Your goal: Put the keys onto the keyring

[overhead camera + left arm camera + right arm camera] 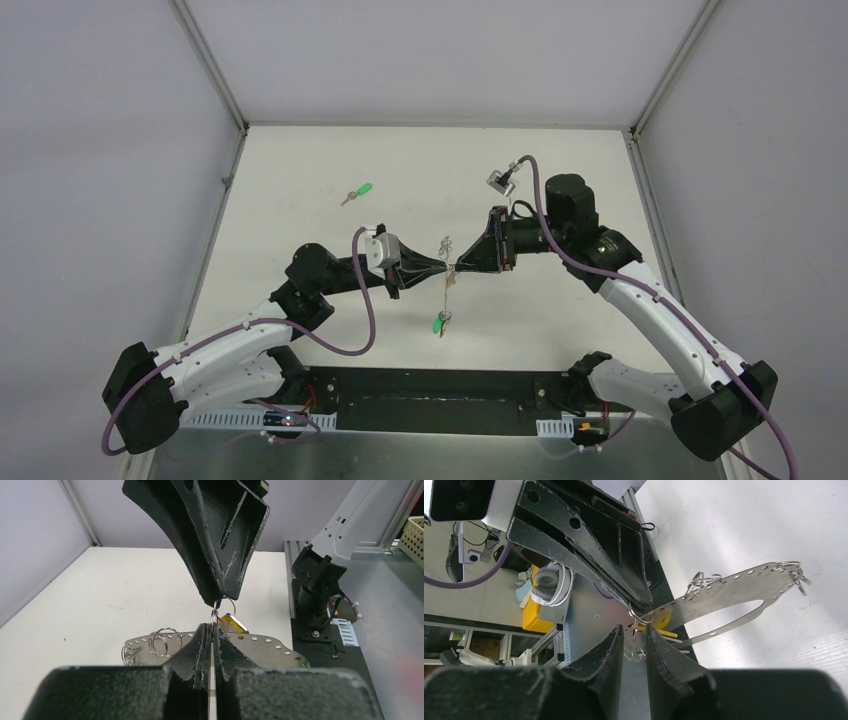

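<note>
**Keyring held in mid-air where the two arms meet**

The keyring point(734, 587), a flat perforated metal band bent into a loop, hangs above mid-desk where my two arms meet tip to tip. Small split rings point(165, 641) hang from its holes. A yellow key point(233, 623) sits just beside the grip point, and a green key head point(440, 324) dangles at the near end. My left jaws are pressed flat together on a small split ring. My right jaws stand narrowly apart around one small ring; I cannot tell whether they pinch it. A second green key point(361, 190) lies on the desk point(300, 180) far-left, well apart. The side and back walls stand well away from both arms.
</note>
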